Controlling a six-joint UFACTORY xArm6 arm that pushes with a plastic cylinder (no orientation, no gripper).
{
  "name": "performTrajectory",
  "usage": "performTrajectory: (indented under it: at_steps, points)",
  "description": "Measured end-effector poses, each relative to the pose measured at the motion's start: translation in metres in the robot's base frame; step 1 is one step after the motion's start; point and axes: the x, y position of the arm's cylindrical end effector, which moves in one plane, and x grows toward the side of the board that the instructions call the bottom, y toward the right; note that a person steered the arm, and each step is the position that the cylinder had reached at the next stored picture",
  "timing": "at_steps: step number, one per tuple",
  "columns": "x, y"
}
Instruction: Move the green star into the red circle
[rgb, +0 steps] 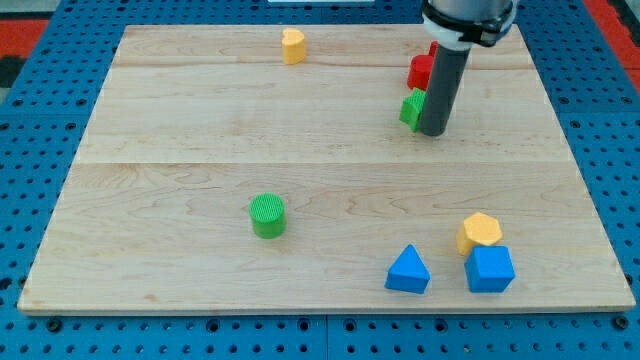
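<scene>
The green star (411, 108) lies near the view's top right, partly hidden behind my rod. A red block (420, 71) sits just above it, touching or nearly touching; its shape is partly hidden, so I cannot tell if it is round. My tip (433, 131) rests on the board right against the green star's lower right side.
A yellow block (292, 45) sits at the view's top centre. A green cylinder (268, 215) stands left of centre. At the view's bottom right are a blue triangle (408, 270), a yellow hexagon (480, 231) and a blue cube (489, 268). The wooden board (150, 200) ends in blue pegboard.
</scene>
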Motion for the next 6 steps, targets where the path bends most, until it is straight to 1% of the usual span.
performTrajectory:
  at_steps: [1,2,3,4,5,6]
  points:
    - [0.033,-0.001]
    - [0.029,-0.027]
    - [-0.016,-0.007]
    - [-0.033,0.003]
    - [-0.005,0.013]
    - [0.059,0.008]
